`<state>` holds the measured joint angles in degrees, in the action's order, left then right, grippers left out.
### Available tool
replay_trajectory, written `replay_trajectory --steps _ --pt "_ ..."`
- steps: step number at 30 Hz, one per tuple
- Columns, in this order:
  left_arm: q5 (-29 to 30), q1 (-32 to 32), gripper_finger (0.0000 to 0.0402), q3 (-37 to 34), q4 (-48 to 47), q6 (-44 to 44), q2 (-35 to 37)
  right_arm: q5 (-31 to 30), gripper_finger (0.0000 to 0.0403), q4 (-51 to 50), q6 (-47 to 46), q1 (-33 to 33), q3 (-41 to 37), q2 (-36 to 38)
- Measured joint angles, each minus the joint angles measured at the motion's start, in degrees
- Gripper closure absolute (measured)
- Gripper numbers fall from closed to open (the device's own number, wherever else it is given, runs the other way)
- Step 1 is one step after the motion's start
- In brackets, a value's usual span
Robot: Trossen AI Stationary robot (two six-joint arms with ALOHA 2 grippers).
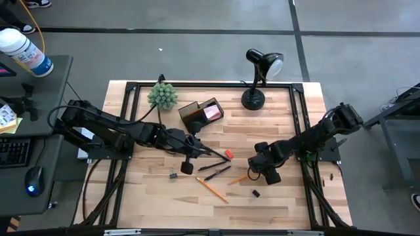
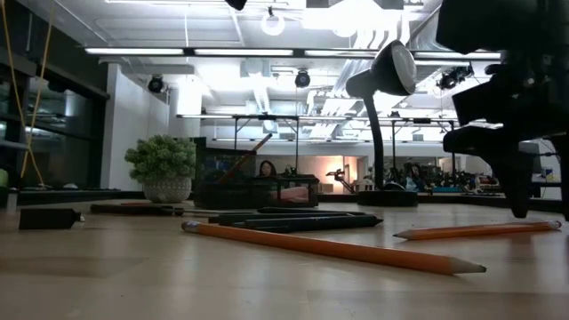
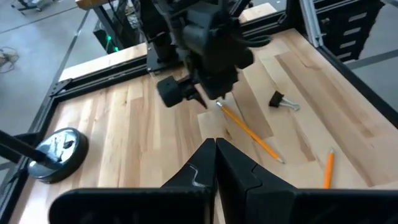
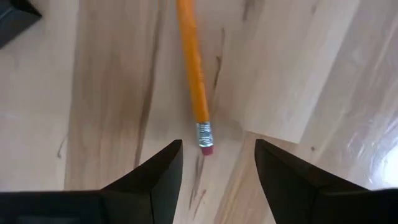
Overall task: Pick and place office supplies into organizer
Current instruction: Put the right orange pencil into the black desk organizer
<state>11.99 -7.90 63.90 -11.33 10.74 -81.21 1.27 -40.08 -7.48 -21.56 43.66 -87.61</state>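
Right wrist view: the right gripper (image 4: 214,163), jaws apart, is held over the orange pencil (image 4: 191,62) at its eraser end, so a grasp is judged pending; lowering and closing are needed next

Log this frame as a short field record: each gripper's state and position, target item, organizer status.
right gripper: open, low over the eraser end of an orange pencil, not gripping it
left gripper: shut, empty, near table centre
organizer: at the back, pink sticky-note pad in it
loose on the table: second pencil, binder clip
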Motion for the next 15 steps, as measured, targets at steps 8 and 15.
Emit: replay_trajectory --steps 8,15 --pt "2.57 0.0 0.0401 0.0 0.08 0.0 0.0 -2.83 0.0211 0.42 -1.32 -3.07 0.0 -0.02" --pt "2.78 0.0 0.0401 0.0 0.99 0.64 0.0 -5.26 0.0211 1.04 -1.48 -5.29 0.0 -0.26"
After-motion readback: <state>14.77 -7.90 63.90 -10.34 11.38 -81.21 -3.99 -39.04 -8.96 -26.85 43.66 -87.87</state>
